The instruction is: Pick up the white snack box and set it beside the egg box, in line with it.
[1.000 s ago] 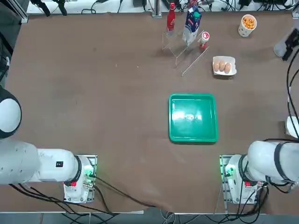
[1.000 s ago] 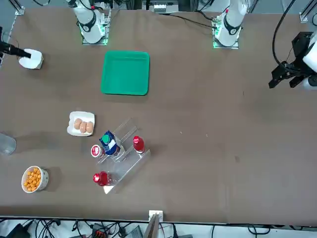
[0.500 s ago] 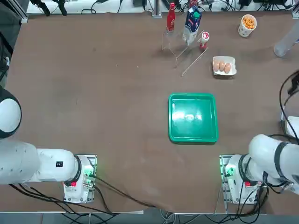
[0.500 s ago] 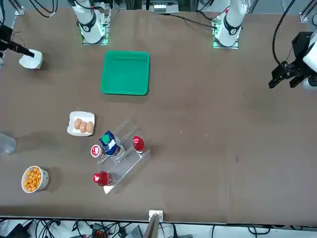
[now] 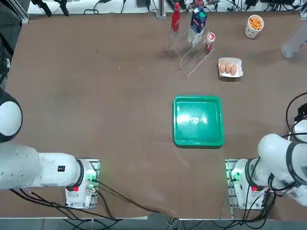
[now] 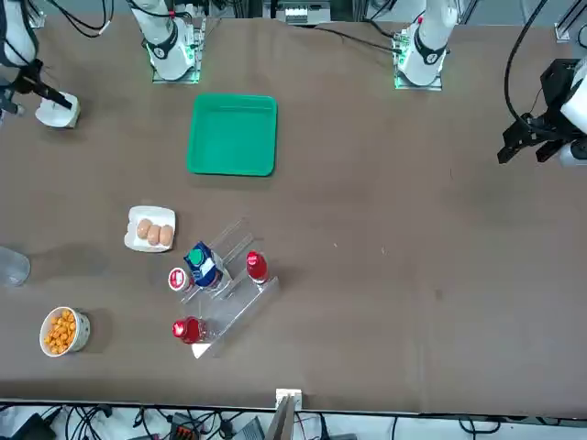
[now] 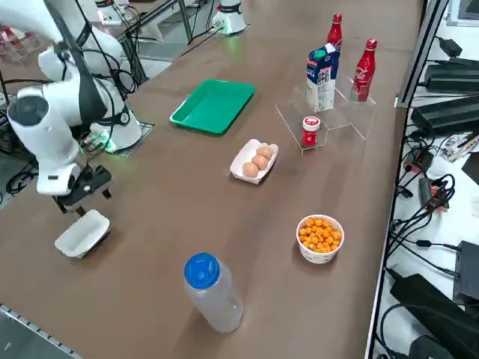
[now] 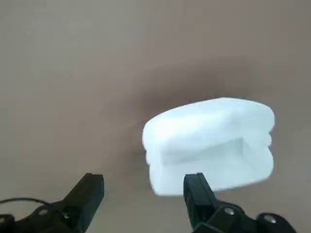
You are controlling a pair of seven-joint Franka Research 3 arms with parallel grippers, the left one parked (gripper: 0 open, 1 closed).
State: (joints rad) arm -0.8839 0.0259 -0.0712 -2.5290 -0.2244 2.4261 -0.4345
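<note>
While the right gripper (image 7: 81, 196) hangs just above the white snack box (image 7: 82, 232) near the table's right edge, its fingers stand apart and hold nothing. In the wrist view the white snack box (image 8: 210, 144) lies flat on the brown table (image 7: 172, 224), offset to one side of the gap: one fingertip overlaps its near edge, the other is over bare table.

Handling, judged: thin-walled, probably foam or moulded pulp, so very light and easily crushed or pushed along the surface. Corners are rounded and the walls look smooth; a glancing touch would likely slide it. Best hold appears to be across the short width, on the two long walls at mid-length, with gentle closure. The fingers need recentring before descent.

The egg box (image 7: 255, 161) sits well apart, farther along the table towards the bottles, with brown eggs inside.

Writing: none visible on either box. A red bottle (image 7: 364, 60) carries white script, unreadable. A blue-and-white carton (image 7: 322, 78) has print too small to read.
</note>
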